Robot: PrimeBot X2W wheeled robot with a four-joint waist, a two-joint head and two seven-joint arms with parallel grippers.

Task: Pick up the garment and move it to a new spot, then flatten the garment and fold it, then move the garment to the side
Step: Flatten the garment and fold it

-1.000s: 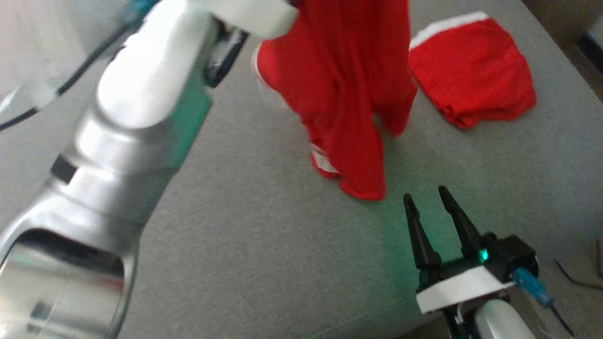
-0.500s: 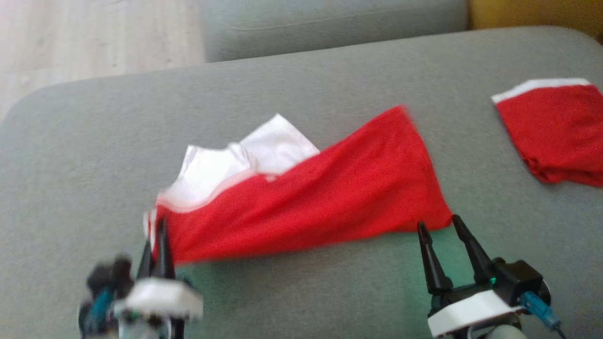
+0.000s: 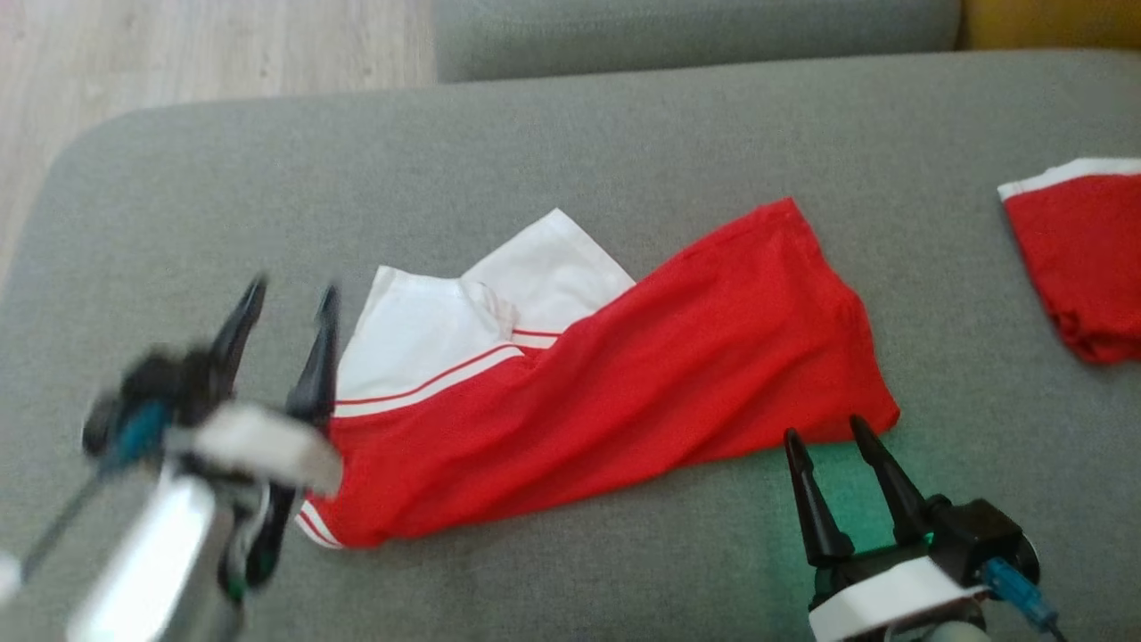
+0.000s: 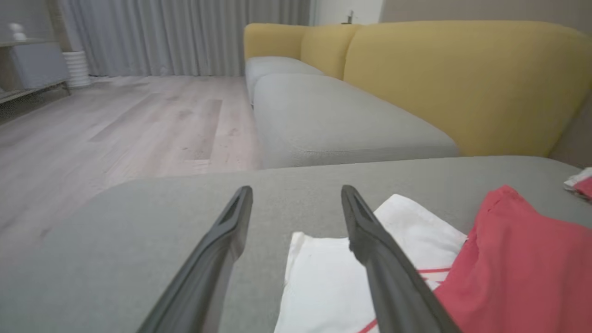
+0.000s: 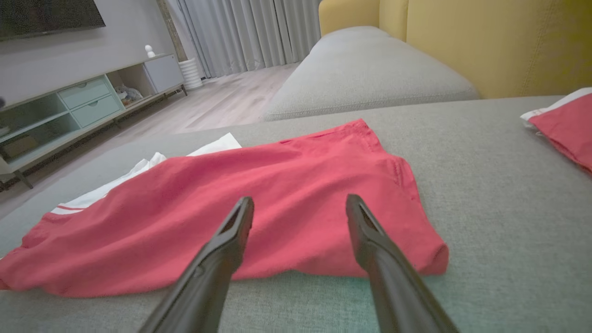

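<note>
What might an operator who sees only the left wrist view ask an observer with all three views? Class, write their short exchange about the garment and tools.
Operator: Where is the right tool?
Observer: The right tool is open, tips at the red garment's near edge, right end.
Operator: Is the red part flat?
Observer: No, creased, its right corner bunched up.
Operator: What's the scrap at my right edge?
Observer: Another red cloth with a white band, lying apart from the garment.

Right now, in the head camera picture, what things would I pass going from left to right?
The left arm's fingers → the red-and-white garment → the right arm's fingers → another red cloth at the right edge.
</note>
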